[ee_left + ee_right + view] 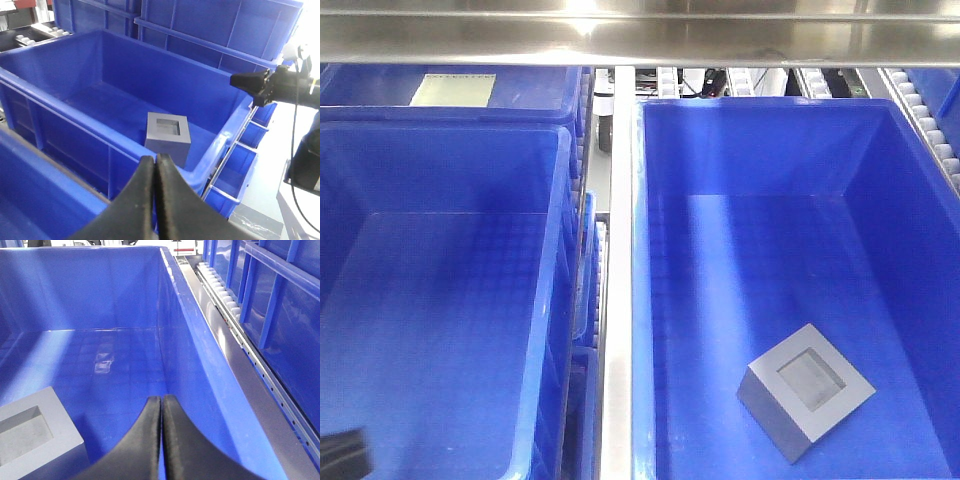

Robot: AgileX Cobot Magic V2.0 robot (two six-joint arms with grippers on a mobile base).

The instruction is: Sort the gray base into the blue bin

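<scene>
- The gray base sits on the grid floor of the blue bin, the one on the right in the front view. It lies near the front right part of the floor.
- The square dip in the gray base faces up (you can see right into it).
- Nothing holds the gray base. It rests alone on the floor of the bin.
- The left gripper is pressed closed, with its two black fingers touching and nothing between them. It hangs just outside the near wall of the blue bin, and the gray base shows past its tips.
- The right gripper is also pressed closed with nothing in it. It hangs over the inside of the blue bin, close to the right wall, and the gray base is just to its left.
- Another blue bin stands on the left, past a pale metal rail.
- Behind it, a labelled bin bears a pale label.
</scene>
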